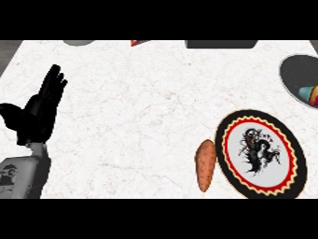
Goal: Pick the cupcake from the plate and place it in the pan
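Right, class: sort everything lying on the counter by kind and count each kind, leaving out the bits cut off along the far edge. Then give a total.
Plates: 1, the patterned plate
Pans: 1, the pan
Cupcakes: 1, the cupcake lying in the pan
Sweet potatoes: 1, the sweet potato beside the plate
Total: 4

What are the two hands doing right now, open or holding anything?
Left hand: open, fingers straight, holding nothing, resting at the view's left.
Right hand: not in view.

— Where was the left hand (37, 109)?
— Near the counter's left edge, fingers straight and pointing up, thumb spread, on its grey forearm (20, 177).
— And the right?
— Nowhere in view.
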Motion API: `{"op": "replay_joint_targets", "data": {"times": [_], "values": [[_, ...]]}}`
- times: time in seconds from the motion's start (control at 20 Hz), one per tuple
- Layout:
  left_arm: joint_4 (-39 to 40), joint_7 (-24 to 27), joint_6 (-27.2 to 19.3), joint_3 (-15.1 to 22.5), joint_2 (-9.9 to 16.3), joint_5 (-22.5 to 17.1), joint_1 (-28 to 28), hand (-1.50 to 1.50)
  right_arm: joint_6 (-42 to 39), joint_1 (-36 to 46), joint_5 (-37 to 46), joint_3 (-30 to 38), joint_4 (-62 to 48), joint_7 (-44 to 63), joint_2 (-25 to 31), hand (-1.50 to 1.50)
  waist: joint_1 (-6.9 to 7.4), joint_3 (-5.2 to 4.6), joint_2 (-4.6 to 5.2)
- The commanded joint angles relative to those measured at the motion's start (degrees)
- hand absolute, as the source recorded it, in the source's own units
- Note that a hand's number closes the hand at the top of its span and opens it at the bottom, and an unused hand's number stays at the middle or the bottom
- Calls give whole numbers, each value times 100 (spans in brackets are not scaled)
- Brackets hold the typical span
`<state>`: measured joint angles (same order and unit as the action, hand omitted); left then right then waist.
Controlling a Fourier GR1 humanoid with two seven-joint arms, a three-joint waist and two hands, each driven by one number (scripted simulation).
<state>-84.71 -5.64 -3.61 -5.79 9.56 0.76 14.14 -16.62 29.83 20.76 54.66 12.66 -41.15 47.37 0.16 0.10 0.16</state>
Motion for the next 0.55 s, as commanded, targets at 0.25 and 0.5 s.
{"op": "replay_joint_targets", "data": {"times": [0.25, 0.5], "values": [[-49, 137, -33, -29, -44, 66, -194, 0, -864, -1100, -757, -215, 970, 33, -196, -150, -61, -17, -34], [7, 173, 242, -236, 128, -170, -302, 0, -668, -1537, -934, -425, 2190, 790, -406, -150, -88, -25, -43]]}}
